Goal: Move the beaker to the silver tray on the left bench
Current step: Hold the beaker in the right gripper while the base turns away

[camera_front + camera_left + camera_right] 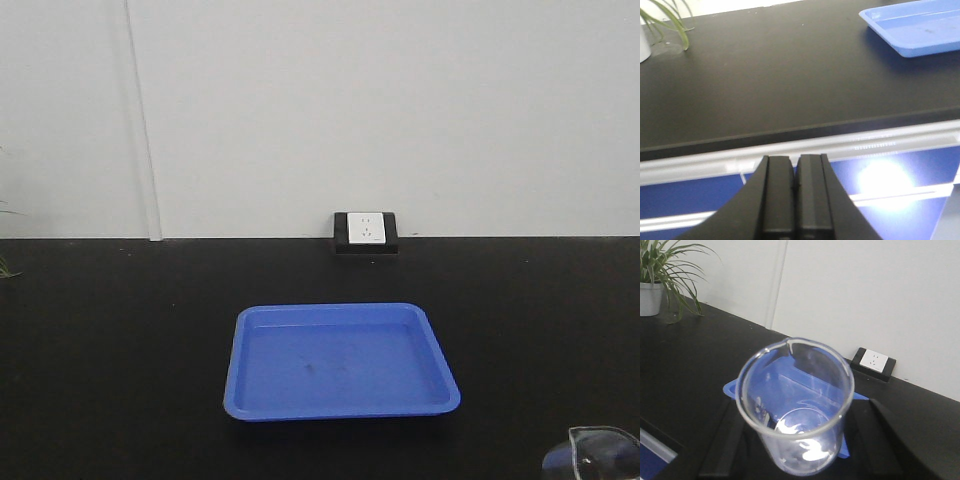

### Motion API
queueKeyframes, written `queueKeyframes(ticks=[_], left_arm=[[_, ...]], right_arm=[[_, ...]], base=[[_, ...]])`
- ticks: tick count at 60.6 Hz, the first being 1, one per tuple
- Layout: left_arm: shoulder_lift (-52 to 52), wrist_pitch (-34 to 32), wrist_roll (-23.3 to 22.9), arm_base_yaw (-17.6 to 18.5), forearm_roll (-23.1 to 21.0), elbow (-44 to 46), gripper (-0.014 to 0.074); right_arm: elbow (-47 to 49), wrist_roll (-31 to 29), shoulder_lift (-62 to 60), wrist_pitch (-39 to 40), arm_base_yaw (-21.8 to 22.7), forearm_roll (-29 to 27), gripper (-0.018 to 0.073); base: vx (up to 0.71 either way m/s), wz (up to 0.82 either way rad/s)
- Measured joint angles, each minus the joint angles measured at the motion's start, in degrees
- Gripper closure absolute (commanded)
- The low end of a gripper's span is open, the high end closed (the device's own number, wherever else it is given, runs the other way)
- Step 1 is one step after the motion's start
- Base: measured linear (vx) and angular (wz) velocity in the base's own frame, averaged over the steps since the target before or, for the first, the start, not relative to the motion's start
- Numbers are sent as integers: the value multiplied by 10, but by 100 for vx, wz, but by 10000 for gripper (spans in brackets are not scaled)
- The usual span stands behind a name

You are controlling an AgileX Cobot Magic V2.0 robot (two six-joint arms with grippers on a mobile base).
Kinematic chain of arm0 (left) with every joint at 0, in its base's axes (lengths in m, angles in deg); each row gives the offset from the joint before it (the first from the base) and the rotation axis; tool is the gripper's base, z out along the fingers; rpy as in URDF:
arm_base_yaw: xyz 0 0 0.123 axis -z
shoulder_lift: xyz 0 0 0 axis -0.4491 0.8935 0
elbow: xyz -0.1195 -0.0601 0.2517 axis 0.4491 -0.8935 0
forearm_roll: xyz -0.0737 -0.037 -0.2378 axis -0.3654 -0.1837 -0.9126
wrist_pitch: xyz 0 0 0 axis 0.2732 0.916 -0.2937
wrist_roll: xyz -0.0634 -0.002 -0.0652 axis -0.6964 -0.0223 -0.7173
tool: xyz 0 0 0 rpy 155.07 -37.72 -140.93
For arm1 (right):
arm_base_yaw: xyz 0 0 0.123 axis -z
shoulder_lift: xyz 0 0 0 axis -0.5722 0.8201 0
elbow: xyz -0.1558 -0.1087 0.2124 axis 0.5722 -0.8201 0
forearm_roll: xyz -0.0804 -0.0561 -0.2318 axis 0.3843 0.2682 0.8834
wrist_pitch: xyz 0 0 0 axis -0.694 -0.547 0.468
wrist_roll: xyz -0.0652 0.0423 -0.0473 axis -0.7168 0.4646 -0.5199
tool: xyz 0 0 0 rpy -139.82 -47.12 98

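Right jaws clasp beaker; blue tray beyond.

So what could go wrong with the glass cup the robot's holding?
The beaker is smooth glass, held only by the right gripper's fingers above the hard black counter. If it slips, it could break. Also, only a blue tray is in view and no silver one, so the beaker might get set down in the wrong tray.
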Motion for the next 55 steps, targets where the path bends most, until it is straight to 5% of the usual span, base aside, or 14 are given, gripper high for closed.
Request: queueKeyframes(ticks=[55], left_arm=[[0, 0, 0, 0, 0, 0, 595]], right_arm=[[0, 0, 0, 0, 0, 0, 573]], base=[[-23, 47]])
